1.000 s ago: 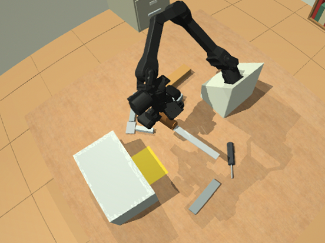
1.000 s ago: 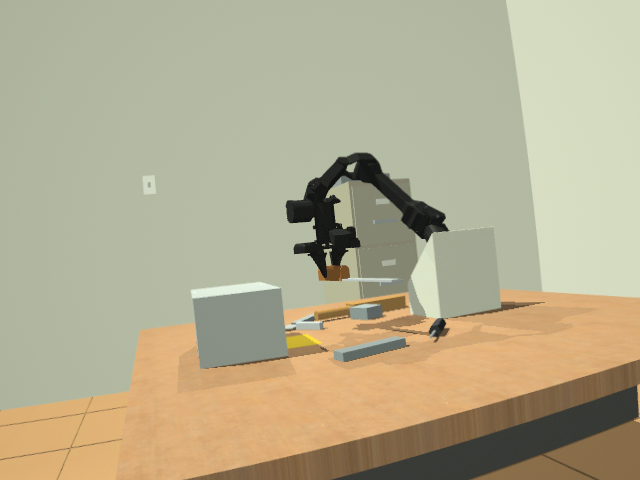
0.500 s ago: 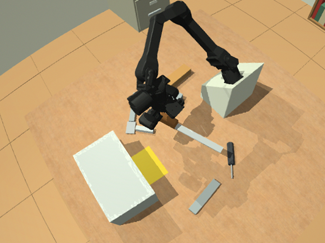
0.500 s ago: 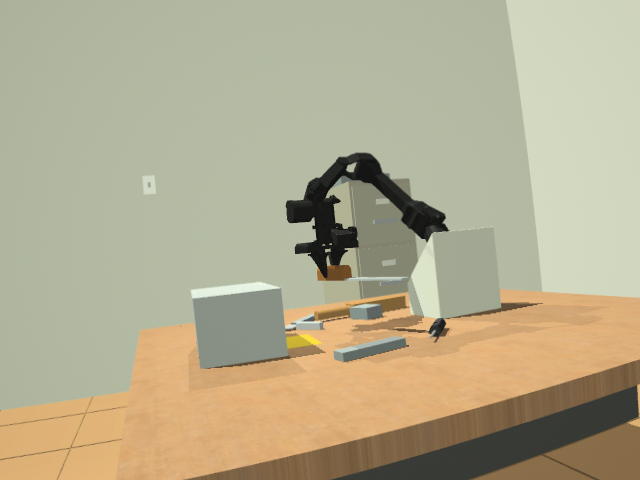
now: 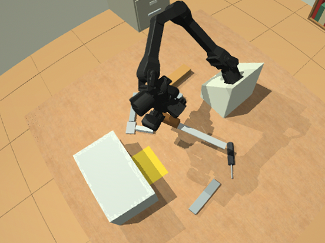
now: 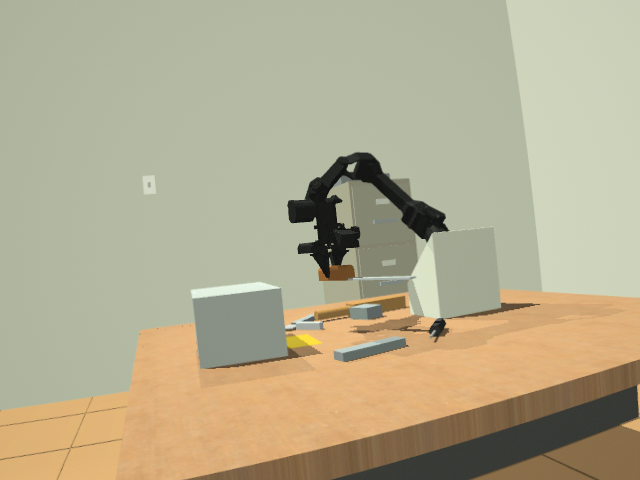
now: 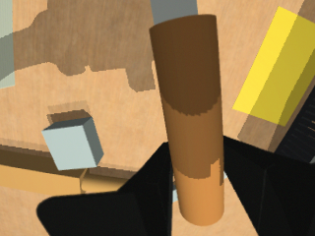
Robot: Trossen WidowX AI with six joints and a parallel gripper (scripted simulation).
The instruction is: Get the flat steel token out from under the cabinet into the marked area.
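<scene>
My gripper (image 5: 164, 117) (image 6: 332, 269) (image 7: 192, 144) is shut on the brown handle (image 5: 172, 121) (image 6: 344, 272) (image 7: 192, 74) of a tool, held above the table. Its long, flat pale blade (image 5: 203, 136) (image 6: 382, 278) (image 7: 173, 10) points away from the cabinet, toward the right in the top and exterior views. The white cabinet (image 5: 114, 178) (image 6: 240, 328) stands at the left. The yellow marked area (image 5: 154, 164) (image 6: 303, 341) (image 7: 276, 64) lies in front of it, partly shaded. A dark slotted surface (image 7: 301, 130) shows at the right of the wrist view. I cannot see the token.
A grey bar (image 5: 204, 196) (image 6: 369, 349) and a screwdriver (image 5: 230, 153) (image 6: 437, 326) lie on the table. A grey block (image 6: 366, 311) (image 7: 74, 147) lies near a wooden bar (image 5: 181, 74) (image 6: 387, 302). Pale angled pieces (image 5: 130, 127) (image 6: 309, 326) lie behind the marked area. A large pale block (image 5: 238, 94) (image 6: 465, 273) stands by the arm's base.
</scene>
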